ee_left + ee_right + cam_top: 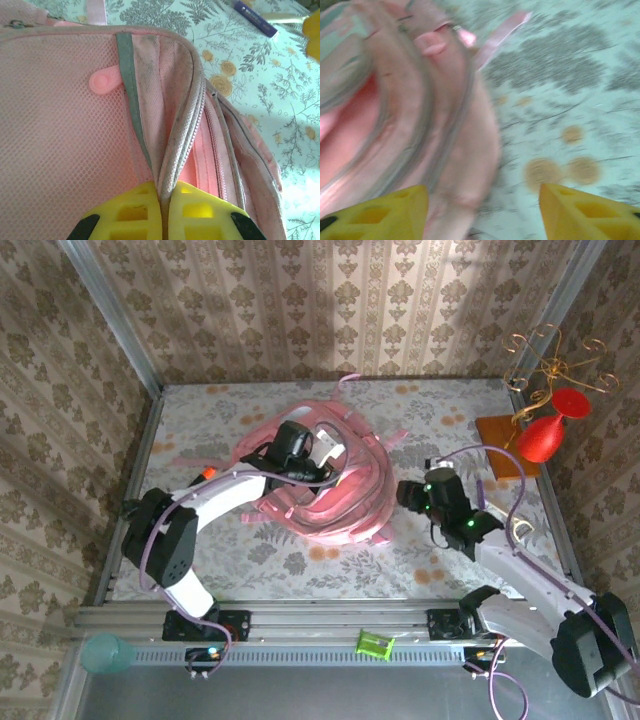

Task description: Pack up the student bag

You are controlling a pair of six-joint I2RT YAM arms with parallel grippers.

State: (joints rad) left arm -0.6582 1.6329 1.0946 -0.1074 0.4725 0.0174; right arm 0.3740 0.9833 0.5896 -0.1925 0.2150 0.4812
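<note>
Left jaws pinch student bag [60, 130] zip edge; right jaws spread (blurry) beside it, bare table [580, 75] rightward.

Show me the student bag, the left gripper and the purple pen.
student bag [345, 502], top view, its pink front fabric.
left gripper [164, 195], left wrist view, between its yellow fingertips.
purple pen [254, 17], left wrist view, middle of its barrel.

My fingers [135, 212] are yellow. The bag [60, 130] is pink mesh with grey zip lines. The cloth [260, 85] is pale, with grey leaves and orange flowers. The walls [300, 300] wear beige damask; the vase [540, 437] is red.
</note>
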